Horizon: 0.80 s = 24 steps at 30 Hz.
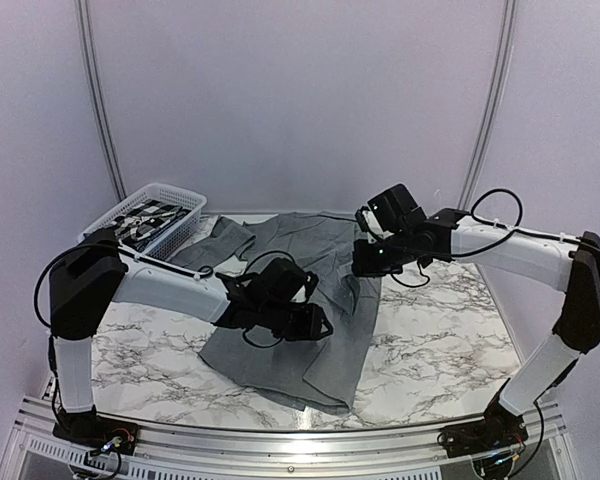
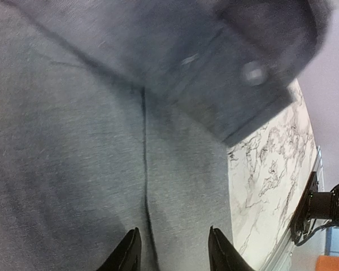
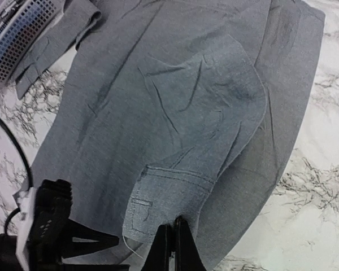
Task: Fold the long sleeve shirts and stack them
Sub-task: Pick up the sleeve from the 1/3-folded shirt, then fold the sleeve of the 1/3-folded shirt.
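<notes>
As shirt [image 1: 325, 365] nears table [image 1: 435, 340] edge, left gripper [image 2: 174, 232] spread, right gripper [image 3: 172, 227] closed.

Shirt [image 2: 73, 141] under the left fingers [image 2: 129, 255]: soft matt grey woven cloth, stitched seams, a pale button [image 2: 253, 72] on the cuff [image 2: 214, 96]. Table [image 2: 271, 169] to their right: smooth, marble-patterned, faint sheen. Fingers: black matt plastic. Basket [image 1: 175, 193]: white plastic mesh
</notes>
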Motion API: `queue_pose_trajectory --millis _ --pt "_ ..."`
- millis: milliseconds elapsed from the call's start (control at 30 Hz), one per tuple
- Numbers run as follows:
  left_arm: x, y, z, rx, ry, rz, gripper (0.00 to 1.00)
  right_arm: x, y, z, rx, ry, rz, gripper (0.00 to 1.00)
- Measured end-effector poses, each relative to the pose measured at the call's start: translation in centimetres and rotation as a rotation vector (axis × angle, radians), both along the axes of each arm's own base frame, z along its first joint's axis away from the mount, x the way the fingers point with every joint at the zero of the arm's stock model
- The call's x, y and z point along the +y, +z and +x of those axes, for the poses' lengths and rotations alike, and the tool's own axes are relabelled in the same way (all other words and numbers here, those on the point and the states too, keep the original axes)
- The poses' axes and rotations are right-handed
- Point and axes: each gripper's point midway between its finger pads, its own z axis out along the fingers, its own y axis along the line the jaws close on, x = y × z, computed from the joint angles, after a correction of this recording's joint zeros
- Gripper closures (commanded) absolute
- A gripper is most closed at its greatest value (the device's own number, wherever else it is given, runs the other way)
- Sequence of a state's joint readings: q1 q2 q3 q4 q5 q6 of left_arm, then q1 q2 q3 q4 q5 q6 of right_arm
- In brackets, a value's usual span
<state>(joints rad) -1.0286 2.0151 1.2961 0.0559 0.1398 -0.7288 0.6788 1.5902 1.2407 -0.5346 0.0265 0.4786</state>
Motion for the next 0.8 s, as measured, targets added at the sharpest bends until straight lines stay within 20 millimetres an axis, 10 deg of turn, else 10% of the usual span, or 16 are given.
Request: queue_pose_trajectory --millis 267,800 --pt "3.0 -2.3 1.8 0.141 0.192 -0.095 0.49 1.8 1.4 1.1 0.001 0.011 0.073 1.0" --pt "-2.9 6.5 2.4 -0.243 0.082 -0.142 0.4 3.3 0.1 1.6 0.061 0.012 0.113 1.0"
